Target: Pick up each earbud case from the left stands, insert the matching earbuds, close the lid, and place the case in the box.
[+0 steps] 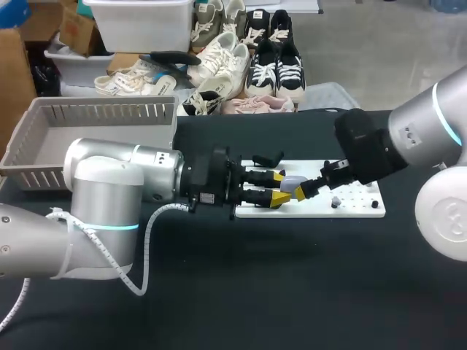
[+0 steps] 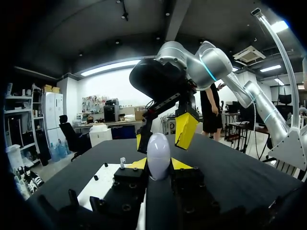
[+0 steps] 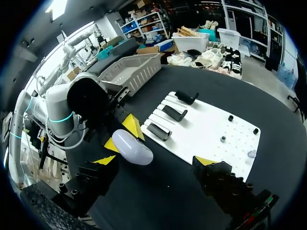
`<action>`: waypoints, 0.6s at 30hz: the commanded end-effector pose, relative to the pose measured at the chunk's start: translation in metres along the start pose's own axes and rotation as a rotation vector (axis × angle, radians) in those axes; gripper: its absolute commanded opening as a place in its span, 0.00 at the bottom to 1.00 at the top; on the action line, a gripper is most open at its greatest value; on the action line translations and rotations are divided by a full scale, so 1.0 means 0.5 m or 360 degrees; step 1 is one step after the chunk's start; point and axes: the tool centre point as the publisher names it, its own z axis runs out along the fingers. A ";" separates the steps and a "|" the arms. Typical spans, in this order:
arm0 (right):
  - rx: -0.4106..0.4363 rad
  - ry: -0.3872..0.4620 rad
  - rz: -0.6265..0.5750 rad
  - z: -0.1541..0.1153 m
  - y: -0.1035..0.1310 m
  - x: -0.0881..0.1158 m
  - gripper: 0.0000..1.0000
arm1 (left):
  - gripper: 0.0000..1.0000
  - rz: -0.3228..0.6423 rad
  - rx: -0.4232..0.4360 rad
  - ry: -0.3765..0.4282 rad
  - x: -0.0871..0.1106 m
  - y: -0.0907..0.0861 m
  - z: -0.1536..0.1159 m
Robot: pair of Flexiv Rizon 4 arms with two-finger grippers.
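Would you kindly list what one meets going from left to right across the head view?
Grey slatted plastic basket → black wrist of the left arm → left gripper → white oval earbud case → right gripper → silver right arm.

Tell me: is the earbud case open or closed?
Closed: the earbud case in the left pincer is one smooth shell, no raised lid.
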 end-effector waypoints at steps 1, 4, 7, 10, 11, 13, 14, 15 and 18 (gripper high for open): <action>0.0018 0.0004 0.0006 0.002 -0.001 -0.004 1.00 | 0.00 0.0002 -0.0009 -0.0001 0.001 -0.002 0.001; 0.0027 0.0004 0.0009 0.003 -0.003 -0.004 1.00 | 0.00 0.0002 -0.0009 -0.0001 0.001 -0.002 0.001; 0.0032 0.0002 0.0010 0.003 -0.003 -0.004 1.00 | 0.00 0.0002 -0.0009 -0.0001 0.001 -0.002 0.001; 0.0035 0.0001 0.0012 0.004 -0.005 -0.005 1.00 | 0.00 0.0002 -0.0009 -0.0001 0.001 -0.002 0.001; 0.0036 0.0000 0.0013 0.004 -0.005 -0.005 1.00 | 0.00 0.0002 -0.0009 -0.0001 0.001 -0.002 0.001; 0.0037 -0.0003 0.0014 0.004 -0.004 -0.006 1.00 | 0.00 0.0002 -0.0009 -0.0001 0.001 -0.002 0.001; 0.0038 -0.0003 0.0014 0.004 -0.004 -0.006 1.00 | 0.00 0.0002 -0.0009 -0.0001 0.001 -0.002 0.001; 0.0040 -0.0003 0.0015 0.004 -0.005 -0.006 1.00 | 0.00 0.0002 -0.0009 -0.0001 0.001 -0.002 0.001; 0.0043 -0.0003 0.0020 0.005 -0.007 -0.007 1.00 | 0.00 0.0002 -0.0009 -0.0001 0.001 -0.002 0.001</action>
